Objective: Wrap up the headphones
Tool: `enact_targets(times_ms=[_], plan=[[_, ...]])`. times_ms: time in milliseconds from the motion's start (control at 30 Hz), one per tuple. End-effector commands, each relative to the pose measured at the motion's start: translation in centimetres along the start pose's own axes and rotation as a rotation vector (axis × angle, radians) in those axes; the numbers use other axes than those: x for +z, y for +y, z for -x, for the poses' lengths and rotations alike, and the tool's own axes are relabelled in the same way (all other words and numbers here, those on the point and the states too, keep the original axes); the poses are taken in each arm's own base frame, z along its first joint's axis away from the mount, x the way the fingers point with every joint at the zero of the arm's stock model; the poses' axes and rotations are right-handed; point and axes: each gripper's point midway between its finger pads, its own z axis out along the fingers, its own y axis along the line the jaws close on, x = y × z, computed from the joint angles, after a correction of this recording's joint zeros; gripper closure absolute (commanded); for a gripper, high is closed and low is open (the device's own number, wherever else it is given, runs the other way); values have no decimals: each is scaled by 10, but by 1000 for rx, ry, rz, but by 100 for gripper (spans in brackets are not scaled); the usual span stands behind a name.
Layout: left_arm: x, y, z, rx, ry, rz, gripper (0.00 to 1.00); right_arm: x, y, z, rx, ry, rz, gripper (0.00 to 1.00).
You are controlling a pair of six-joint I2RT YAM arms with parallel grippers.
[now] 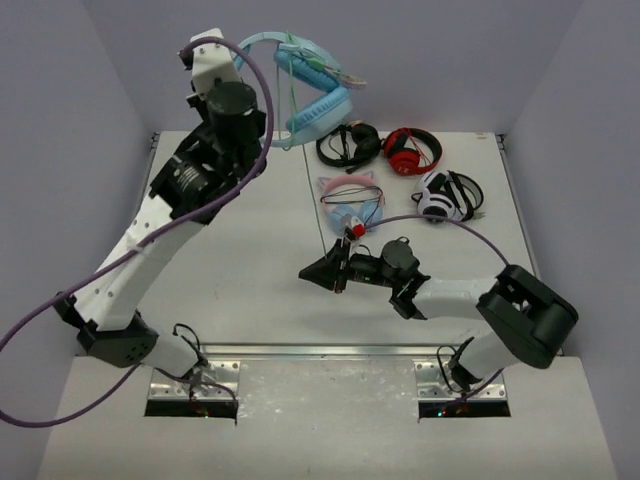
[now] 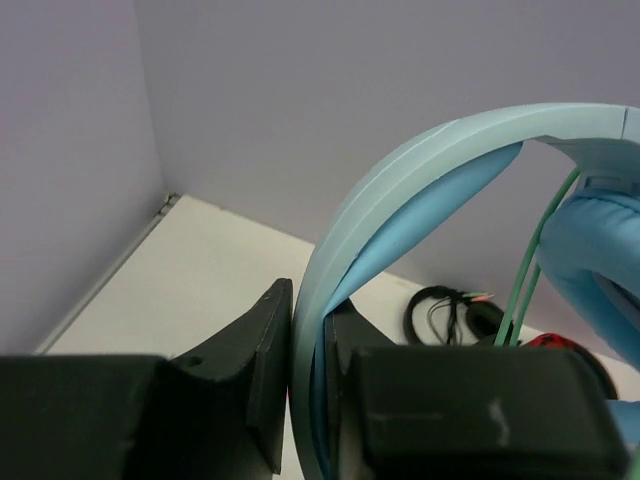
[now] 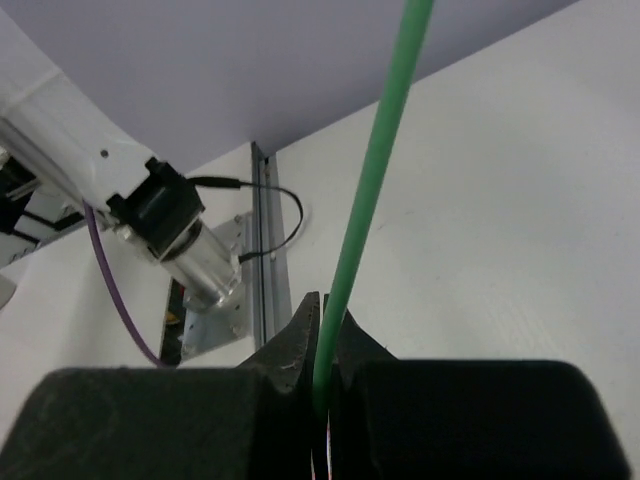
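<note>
**A:** Where are we locating the headphones [image 1: 318,100]?

**B:** We are locating them in the air, above the far left part of the table [image 1: 250,270]. The left gripper [image 2: 305,335] is holding them up, and its two fingers are pressing on the light blue headband [image 2: 400,190] from either side. Both padded cups are hanging to the right of that grip.

**A:** And how are we reading the right gripper [image 3: 322,345]?

**B:** We are reading it as low over the middle of the table. Its jaws are clamped together on the thin green cable [image 3: 375,180]. In the right wrist view the cable is rising in a straight line out of the fingertips.

**A:** What else are we marking on the table?

**B:** We are marking four other sets, all lying apart from the lifted one. A black pair [image 1: 350,145] and a red pair [image 1: 412,150] are resting side by side near the far edge. A white-and-black pair [image 1: 445,195] is lying nearer, toward the right. A pink-and-blue cat-ear pair [image 1: 350,195] is lying just beyond the right gripper.
</note>
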Motion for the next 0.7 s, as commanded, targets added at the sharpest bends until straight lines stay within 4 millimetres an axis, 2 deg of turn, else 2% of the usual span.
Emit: enact_targets(times_ms=[0, 33, 67, 100, 133, 167, 200, 233, 267, 333, 367, 400, 500, 533, 567, 667], plan=[[42, 6, -25, -143, 106, 46, 100, 5, -17, 4, -128, 47, -221, 99], [49, -2, -31, -171, 146, 0, 100, 5, -16, 6, -136, 56, -235, 99], [62, 7, -39, -203, 166, 31, 100, 4, -11, 15, -150, 45, -239, 99], [69, 6, -47, -211, 184, 27, 100, 3, -17, 15, -144, 76, -289, 99], [79, 8, -66, -235, 234, 13, 100, 3, -16, 17, -175, 92, -298, 99], [83, 9, -72, -260, 253, 5, 100, 10, -9, 29, -202, 82, -294, 99], [85, 4, -85, -281, 298, -40, 100, 8, -12, 21, -201, 136, -327, 99], [90, 5, -89, -321, 316, -42, 100, 10, -11, 20, -221, 157, -325, 99], [96, 12, -92, -338, 322, -27, 100, 14, -5, 17, -232, 176, -314, 99], [100, 15, -103, -353, 343, -9, 100, 23, 4, 15, -242, 219, -291, 99], [105, 18, -105, -364, 337, -1, 100, 32, 17, 18, -254, 227, -254, 99], [108, 21, -109, -364, 335, 16, 100, 34, 23, 10, -256, 267, -235, 99], [119, 35, -139, -347, 363, 82, 100, 49, 56, 2, -281, 349, -118, 99], [120, 42, -155, -332, 387, 109, 100, 52, 66, 1, -293, 364, -66, 99], [121, 44, -161, -327, 387, 116, 100, 54, 89, 0, -297, 372, 44, 99], [115, 59, -181, -296, 378, 139, 100, 48, 91, 14, -338, 361, 8, 99]])
